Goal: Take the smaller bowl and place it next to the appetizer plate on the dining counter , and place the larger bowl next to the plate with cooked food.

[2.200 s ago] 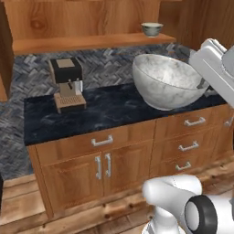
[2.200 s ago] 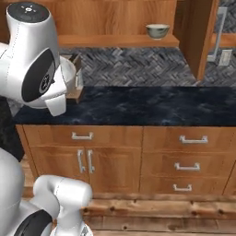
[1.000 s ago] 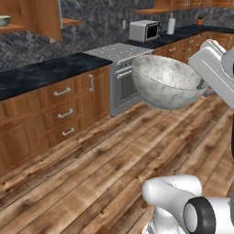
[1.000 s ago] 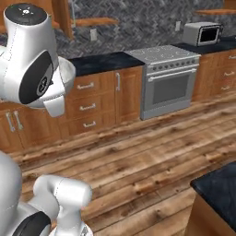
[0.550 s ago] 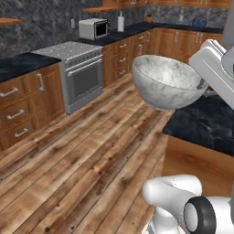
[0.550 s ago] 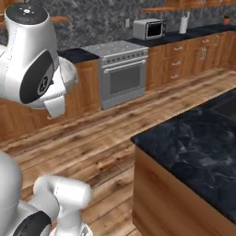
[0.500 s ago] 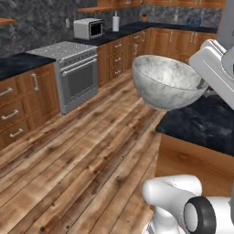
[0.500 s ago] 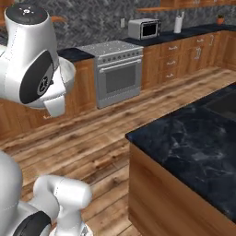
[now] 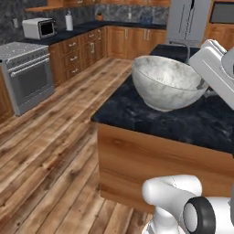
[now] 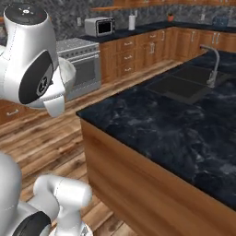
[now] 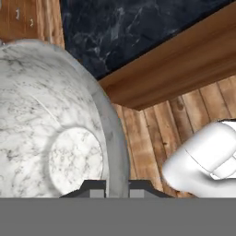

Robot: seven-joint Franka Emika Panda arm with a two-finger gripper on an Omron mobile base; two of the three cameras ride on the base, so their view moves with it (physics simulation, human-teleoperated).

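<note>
end effector (image 11: pixel 116 186): clamped on the rim of the larger bowl (image 9: pixel 167 82) — in the hand view one fingertip sits inside the wall and one outside, jaws nearly together with just the thin rim between them

grip side: the pinch is on the bowl's right edge as the left base view shows it, so the whole bowl hangs out to the left of the wrist, mouth up, tipped a bit

bowl vs desk: held in the air short of the near corner of the dining counter (image 9: pixel 192 121) — not touching, and still over the wooden floor (image 9: pixel 50 151)

long axis of the desk: black top runs away from the base, toward the sink (image 10: pixel 182 85) and faucet (image 10: pixel 212 64) further along

which way the target lies: can't say yet — the yellow plate with cooked food isn't anywhere on the stretch of top I can see, so my guess is it's further along the desk or off to a side

what the next move turns on: carrying the bowl inward over the top, away from the edge, before lowering — let go here and it would fall to the floor

far background: stove (image 9: pixel 25 73) and microwave (image 9: pixel 39 28) on the wall run, well apart from all this
</note>
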